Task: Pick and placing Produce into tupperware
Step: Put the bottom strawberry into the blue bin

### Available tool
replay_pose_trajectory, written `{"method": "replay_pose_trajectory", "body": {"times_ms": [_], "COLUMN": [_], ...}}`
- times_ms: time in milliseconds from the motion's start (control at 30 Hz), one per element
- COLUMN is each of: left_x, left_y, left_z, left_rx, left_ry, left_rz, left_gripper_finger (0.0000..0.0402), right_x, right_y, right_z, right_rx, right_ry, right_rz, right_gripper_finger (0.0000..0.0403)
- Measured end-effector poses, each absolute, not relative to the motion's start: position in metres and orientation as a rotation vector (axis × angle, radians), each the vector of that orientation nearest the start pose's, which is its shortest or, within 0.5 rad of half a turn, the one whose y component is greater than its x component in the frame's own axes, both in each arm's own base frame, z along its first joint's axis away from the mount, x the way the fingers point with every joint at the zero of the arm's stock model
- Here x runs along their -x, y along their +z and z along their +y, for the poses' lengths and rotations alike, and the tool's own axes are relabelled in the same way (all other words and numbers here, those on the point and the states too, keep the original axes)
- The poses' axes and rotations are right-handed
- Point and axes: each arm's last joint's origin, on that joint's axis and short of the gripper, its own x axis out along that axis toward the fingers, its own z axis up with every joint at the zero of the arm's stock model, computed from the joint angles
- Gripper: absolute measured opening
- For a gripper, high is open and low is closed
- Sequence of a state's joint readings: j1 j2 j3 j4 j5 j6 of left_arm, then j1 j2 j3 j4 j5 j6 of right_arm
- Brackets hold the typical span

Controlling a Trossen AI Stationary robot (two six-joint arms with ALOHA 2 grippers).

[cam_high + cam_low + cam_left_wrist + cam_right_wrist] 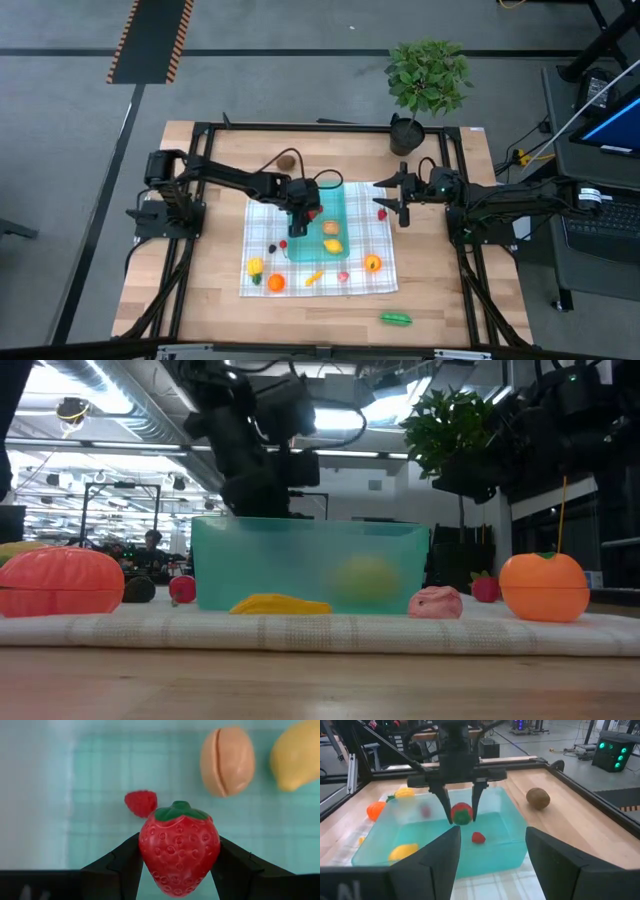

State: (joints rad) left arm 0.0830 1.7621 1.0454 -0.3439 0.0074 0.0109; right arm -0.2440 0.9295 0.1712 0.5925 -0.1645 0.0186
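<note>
The left gripper (179, 870) pinches a strawberry (179, 851) by its sides above the tupperware (338, 205). It looks light, hard and glossy, so likely slippery. The right gripper (403, 200) waits partly open nearby.

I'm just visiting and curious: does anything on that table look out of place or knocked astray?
Two pieces lie off the checked cloth on bare wood: a green pod near the front edge and a brown kiwi at the back. Nothing looks spilled or broken.

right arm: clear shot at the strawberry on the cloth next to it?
Probably yes. The strawberry lies on the cloth just beside the open right claw, nothing between them. The left claw, holding another strawberry over the tupperware, stays clear.
</note>
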Motion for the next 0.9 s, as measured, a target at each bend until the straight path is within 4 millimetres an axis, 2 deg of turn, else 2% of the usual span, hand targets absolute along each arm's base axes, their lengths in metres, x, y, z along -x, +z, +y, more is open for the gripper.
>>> {"method": "replay_pose_trajectory", "body": {"times_ms": [133,567,900], "left_x": [-0.3408,-0.3406,-0.3405], "left_y": [0.1565,0.1587,0.1587], "left_z": [0.0298,0.0321,0.0328], "left_rx": [0.042,0.044,0.025], "left_ry": [0.066,0.074,0.099], "left_rz": [1.082,1.072,1.073], "left_gripper_finger": [0.0185,0.0194,0.0221], "right_x": [-0.1726,-0.173,-0.173], "right_y": [0.173,0.1722,0.1722], "right_z": [-0.0381,-0.0382,-0.0382], "right_rx": [-0.054,-0.054,-0.054], "right_ry": [-0.081,-0.081,-0.081], "right_rz": [0.169,0.174,0.174], "right_gripper_finger": [0.0227,0.0227,0.0227]}}
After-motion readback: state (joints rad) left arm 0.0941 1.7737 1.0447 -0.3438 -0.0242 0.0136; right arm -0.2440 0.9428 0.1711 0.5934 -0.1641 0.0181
